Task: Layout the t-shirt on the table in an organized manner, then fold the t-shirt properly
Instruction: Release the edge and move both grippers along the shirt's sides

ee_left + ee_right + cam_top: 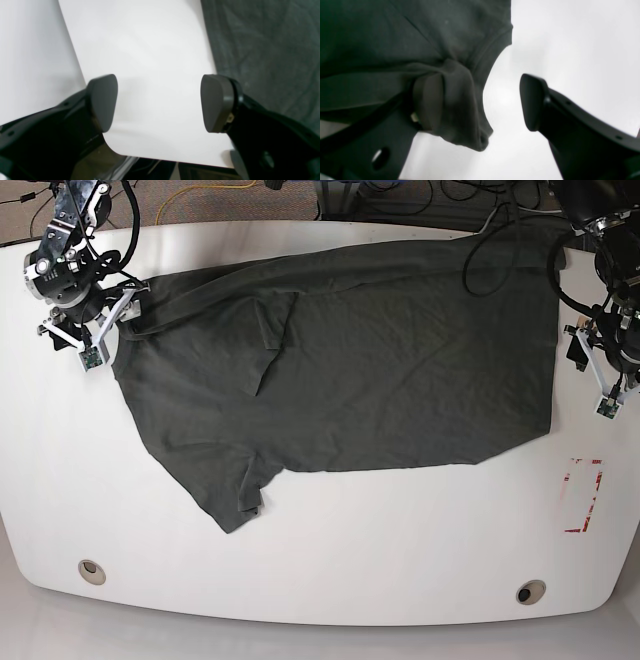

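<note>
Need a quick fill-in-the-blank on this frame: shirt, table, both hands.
1. The t-shirt lies spread on the ____ table.
2. The left hand is open over bare ____.
3. Cloth drapes over one finger of the ____ hand.
4. The red-and-white sticker lies ____ the shirt.

Missing: white; table; right; beside

Counting now: one t-shirt (370, 355) lying on one table (330, 565). Two grippers showing, the left gripper (590, 375) and the right gripper (95, 320). Two round grommet holes (91, 571) sitting along the near edge. One red-and-white sticker (583, 495) lying beside the shirt's hem.
</note>
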Controlling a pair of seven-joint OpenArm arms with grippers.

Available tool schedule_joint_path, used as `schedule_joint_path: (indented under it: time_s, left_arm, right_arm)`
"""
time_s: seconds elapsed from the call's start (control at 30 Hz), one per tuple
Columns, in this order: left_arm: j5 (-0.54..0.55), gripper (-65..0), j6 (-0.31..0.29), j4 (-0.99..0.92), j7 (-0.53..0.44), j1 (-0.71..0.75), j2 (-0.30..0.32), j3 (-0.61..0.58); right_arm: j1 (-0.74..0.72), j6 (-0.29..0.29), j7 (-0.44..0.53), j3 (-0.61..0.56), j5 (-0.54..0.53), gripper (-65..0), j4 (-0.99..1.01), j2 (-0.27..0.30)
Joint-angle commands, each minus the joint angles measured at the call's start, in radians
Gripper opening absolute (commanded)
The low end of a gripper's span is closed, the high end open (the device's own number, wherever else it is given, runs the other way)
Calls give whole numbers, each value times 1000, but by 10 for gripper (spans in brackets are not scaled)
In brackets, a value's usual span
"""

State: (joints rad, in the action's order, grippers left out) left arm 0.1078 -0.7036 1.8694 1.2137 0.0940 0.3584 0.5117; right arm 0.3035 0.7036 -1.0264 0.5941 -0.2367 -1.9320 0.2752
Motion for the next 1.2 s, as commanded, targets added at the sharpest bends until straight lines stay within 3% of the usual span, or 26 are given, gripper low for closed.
schedule_joint_path:
  time_s: [0.0, 0.37, 0.6, 0.83, 0.93, 1.17]
  left_arm:
    - [-6, -165, 5, 17, -7, -10, 21, 8]
    - [-7, -165, 5, 11, -7, -6, 9, -15]
    - [-9, -165, 5, 8, -11, 29, -40, -48]
    - [-21, -165, 5, -87, -133, 62, -74, -103]
    - [-53, -165, 5, -162, -189, 62, -77, -126]
    - [-56, -167, 5, -127, -205, 80, -77, -147]
  right_arm:
    - [3, -5, 8, 8, -3, -193, -20, 23]
    - [109, -5, 10, 10, -13, -244, -20, 22]
    - [178, -5, 10, 10, -13, -249, -22, 22]
    - [224, -5, 13, 14, -11, -249, -22, 20]
    - [225, -5, 13, 69, -14, -249, -30, 20]
    - [210, -5, 11, 145, -14, -249, -68, 22]
